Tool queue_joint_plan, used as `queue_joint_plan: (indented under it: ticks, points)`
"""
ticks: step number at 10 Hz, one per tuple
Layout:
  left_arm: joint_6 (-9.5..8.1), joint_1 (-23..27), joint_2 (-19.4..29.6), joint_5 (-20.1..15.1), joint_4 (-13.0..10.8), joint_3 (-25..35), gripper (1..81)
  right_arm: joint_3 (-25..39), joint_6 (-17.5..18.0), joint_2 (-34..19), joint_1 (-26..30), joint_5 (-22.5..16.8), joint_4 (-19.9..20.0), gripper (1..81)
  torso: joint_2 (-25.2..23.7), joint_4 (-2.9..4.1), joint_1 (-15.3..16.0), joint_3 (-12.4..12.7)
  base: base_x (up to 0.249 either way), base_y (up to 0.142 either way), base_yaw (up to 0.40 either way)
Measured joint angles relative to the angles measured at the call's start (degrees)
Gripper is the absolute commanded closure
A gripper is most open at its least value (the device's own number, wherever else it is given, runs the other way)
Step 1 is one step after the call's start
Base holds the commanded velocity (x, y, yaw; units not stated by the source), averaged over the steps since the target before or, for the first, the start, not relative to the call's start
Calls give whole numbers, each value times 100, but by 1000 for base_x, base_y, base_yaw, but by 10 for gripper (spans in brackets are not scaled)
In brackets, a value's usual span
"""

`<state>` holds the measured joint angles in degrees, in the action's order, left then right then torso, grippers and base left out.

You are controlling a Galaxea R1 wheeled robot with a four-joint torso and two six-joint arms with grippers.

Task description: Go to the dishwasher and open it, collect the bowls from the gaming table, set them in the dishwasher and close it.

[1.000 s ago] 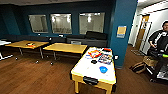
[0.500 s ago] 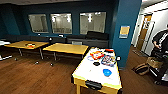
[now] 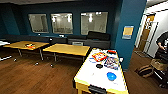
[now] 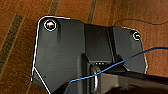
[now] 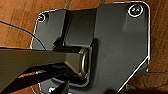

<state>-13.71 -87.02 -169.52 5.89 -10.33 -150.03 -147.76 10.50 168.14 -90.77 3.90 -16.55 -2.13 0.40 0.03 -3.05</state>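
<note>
The gaming table [image 3: 88, 75], white-topped with a yellow rim, stands ahead and to the right in the head view. A bright blue bowl [image 3: 111, 76] rests on its near right part. Farther along the top, near the middle, sits a smaller black bowl [image 3: 99, 66]. The dishwasher is out of view. Both wrist views look down past the robot's dark plate onto the brown wooden floor [image 4: 17, 32].
Flat colourful game boxes [image 3: 99, 56] lie on the far half of the gaming table. Two yellow-wood tables [image 3: 67, 49] stand to the left, with dark sofas behind them. A blue pillar [image 3: 130, 32] rises beyond the table. A person [image 3: 163, 42] stands at the right edge.
The whole head picture has shifted a little as the robot moves, and the gaming table sits slightly nearer. The bowls and boxes have kept their places on it.
</note>
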Motion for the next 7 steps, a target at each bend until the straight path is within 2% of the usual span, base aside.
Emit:
queue_joint_plan:
  ticks: [7]
  points:
    - [2,0,1,-5,2,-6,10,-15,2,-11,-2,9,0,10,0,0,0,0,173,74,0]
